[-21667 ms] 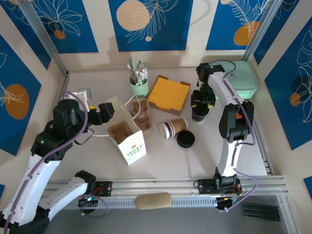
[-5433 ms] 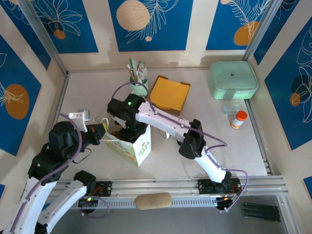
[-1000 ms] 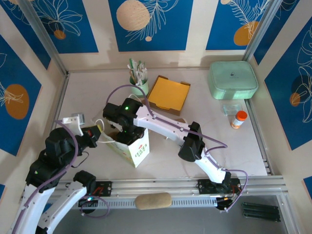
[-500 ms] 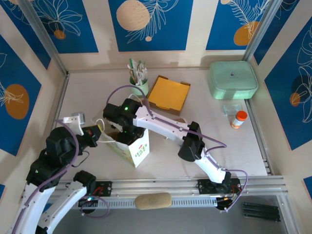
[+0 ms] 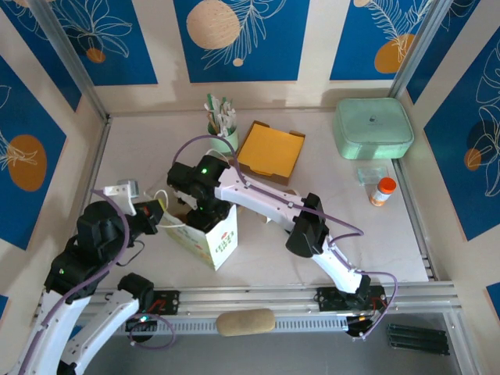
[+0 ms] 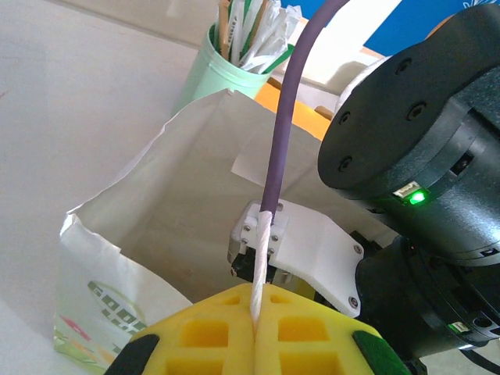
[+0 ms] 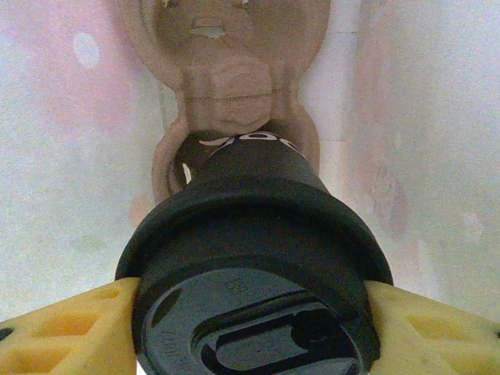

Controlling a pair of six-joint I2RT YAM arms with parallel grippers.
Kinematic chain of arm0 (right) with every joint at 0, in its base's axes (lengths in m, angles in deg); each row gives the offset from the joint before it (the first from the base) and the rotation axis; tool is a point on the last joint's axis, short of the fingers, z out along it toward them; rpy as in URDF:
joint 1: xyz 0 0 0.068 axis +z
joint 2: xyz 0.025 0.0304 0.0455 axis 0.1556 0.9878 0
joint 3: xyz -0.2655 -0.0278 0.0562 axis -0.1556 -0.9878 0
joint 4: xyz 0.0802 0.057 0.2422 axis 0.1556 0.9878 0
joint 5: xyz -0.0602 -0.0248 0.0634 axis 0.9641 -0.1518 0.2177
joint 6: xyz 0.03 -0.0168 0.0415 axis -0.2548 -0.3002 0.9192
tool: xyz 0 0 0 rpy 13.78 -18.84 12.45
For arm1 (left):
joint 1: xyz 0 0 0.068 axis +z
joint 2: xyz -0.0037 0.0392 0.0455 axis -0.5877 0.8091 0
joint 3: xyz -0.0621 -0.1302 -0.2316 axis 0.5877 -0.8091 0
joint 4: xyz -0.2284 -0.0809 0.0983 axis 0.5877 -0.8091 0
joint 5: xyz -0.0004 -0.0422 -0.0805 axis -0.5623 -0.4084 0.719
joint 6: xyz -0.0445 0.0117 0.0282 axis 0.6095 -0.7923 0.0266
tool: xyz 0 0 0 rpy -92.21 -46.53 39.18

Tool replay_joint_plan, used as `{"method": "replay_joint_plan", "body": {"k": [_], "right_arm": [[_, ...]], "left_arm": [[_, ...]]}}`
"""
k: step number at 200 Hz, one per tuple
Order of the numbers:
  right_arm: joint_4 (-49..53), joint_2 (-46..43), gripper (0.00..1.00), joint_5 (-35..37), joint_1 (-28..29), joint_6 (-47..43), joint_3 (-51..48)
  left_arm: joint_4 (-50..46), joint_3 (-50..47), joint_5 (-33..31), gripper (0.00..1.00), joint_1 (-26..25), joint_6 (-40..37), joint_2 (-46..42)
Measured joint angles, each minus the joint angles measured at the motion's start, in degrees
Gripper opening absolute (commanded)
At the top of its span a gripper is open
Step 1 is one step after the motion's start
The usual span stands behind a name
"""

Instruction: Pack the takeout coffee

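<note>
— what's at the left?
— the left gripper [image 6: 256, 344], its yellow pads clenched on the thin white cord handle [image 6: 262, 258] of the white paper bag with green print [image 5: 215, 238]. the bag stands upright near the arms' bases.
— and right of that?
— the right gripper [image 7: 254, 312] reaches down into the bag's open mouth. its yellow fingers [image 7: 66, 332] grasp the black paper cup [image 7: 250, 234] by its black round lid. the cup is upright inside the bag, over a pocket of the brown moulded-pulp carrier [image 7: 226, 86]; seated or not, i cannot tell.
— farther off?
— a mint-green cup of utensils [image 5: 223, 139] just beyond the bag, and an orange square box [image 5: 271, 150] to its right.
</note>
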Motion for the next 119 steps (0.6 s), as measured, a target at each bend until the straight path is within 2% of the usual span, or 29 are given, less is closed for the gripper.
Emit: {"method": "replay_joint_plan", "body": {"k": [119], "right_arm": [[-1.05,-0.44,0.50,0.55,-0.09,-0.02,-1.92]], "left_arm": [[0.83,-0.15,0.00,0.00,0.00,0.00,0.04]]}}
